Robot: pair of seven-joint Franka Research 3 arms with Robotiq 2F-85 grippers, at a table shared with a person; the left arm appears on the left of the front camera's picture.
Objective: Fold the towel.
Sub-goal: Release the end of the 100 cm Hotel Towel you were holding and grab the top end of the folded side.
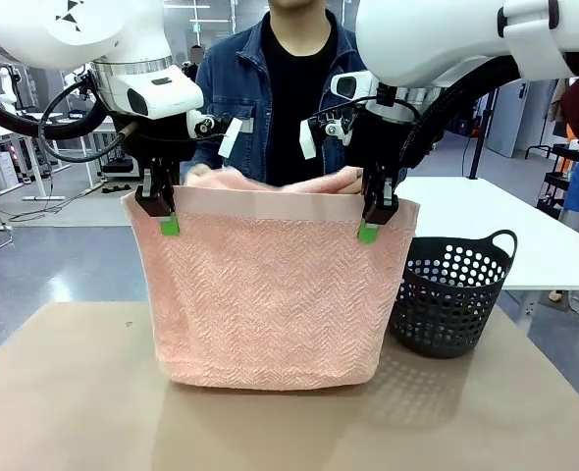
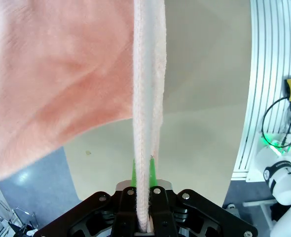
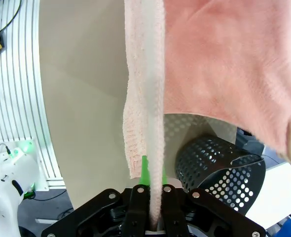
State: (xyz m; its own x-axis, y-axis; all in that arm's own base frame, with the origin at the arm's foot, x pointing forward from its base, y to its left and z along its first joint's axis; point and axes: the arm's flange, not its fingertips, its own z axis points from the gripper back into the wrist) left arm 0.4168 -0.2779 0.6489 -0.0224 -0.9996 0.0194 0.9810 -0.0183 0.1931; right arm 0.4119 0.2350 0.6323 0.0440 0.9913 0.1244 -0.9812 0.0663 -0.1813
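The salmon-pink towel [image 1: 270, 294] hangs as a doubled sheet above the brown table, herringbone texture facing me, its smooth band along the top and its lower edge resting on the tabletop. My left gripper [image 1: 168, 218] is shut on its top left corner and my right gripper [image 1: 370, 226] is shut on its top right corner. In the left wrist view the towel [image 2: 146, 123] runs up from between the green pads [image 2: 153, 173]. The right wrist view shows the towel [image 3: 153, 113] pinched the same way. The person's hands [image 1: 348, 178] hold the far layer behind the top edge.
A dark perforated basket [image 1: 451, 294] stands on the table just right of the towel, also in the right wrist view as the basket [image 3: 214, 163]. The person [image 1: 275, 88] in a denim jacket stands at the far side. A white table [image 1: 505, 226] lies beyond on the right.
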